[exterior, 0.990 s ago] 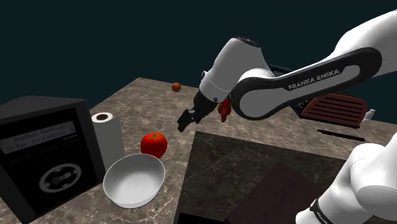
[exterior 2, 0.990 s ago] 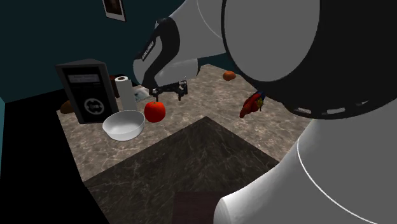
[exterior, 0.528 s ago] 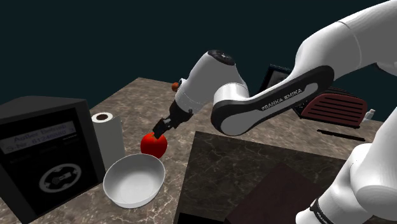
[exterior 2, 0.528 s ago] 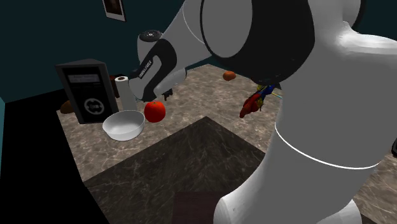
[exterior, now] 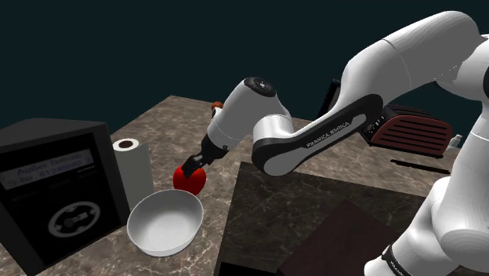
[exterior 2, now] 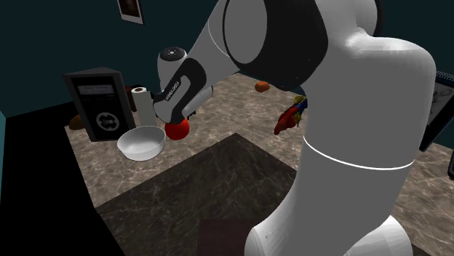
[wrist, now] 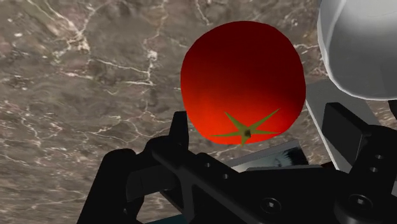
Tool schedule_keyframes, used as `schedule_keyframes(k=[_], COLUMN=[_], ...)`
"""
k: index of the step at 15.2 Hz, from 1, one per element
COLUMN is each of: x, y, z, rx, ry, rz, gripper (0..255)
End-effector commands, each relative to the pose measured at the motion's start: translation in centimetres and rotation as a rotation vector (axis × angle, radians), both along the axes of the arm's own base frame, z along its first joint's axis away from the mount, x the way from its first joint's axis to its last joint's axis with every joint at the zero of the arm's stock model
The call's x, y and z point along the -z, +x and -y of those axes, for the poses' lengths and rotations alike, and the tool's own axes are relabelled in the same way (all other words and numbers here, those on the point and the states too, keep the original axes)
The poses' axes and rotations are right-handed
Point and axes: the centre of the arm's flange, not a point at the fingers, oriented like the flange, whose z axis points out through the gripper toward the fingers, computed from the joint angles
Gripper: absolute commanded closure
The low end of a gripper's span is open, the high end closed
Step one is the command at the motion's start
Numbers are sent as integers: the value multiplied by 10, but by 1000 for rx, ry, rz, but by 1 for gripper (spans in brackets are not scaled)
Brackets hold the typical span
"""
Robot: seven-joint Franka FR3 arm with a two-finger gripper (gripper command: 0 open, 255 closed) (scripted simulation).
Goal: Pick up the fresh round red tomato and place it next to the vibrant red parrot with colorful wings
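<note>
The round red tomato (exterior: 189,180) with a green stem star (wrist: 242,79) rests on the brown marbled counter beside the white bowl. My black gripper (exterior: 193,163) has come down right over it. In the wrist view the gripper (wrist: 261,130) is open, its two fingers (wrist: 180,130) standing apart on either side of the tomato's near half without clasping it. The red parrot (exterior 2: 289,118) with coloured wings lies on the counter toward the second exterior view's right, well away from the tomato (exterior 2: 179,129).
A white bowl (exterior: 164,222) sits just in front of the tomato, close to one finger (wrist: 359,44). A paper towel roll (exterior: 133,168) and a black box appliance (exterior: 51,192) stand beside it. A small orange object (exterior 2: 262,86) lies far back. A dark red appliance (exterior: 415,133) stands at the shoulder view's right.
The arm swung toward the shoulder view's left and lowered, bringing the gripper from above the counter's middle down onto the tomato. The tomato has not moved.
</note>
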Motion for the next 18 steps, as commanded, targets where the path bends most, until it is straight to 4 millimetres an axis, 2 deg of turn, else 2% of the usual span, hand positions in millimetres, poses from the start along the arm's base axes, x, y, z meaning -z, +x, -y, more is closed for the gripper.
schedule_keyframes(k=[1,6,7,16,18], x=[2,2,2,2,-9], y=[1,1,1,1,1], z=[-1,-1,-1,-1,-1], rx=[0,0,0,0,0], ry=[0,0,0,0,0], rz=[0,0,0,0,0], gripper=[0,0,255,255,255])
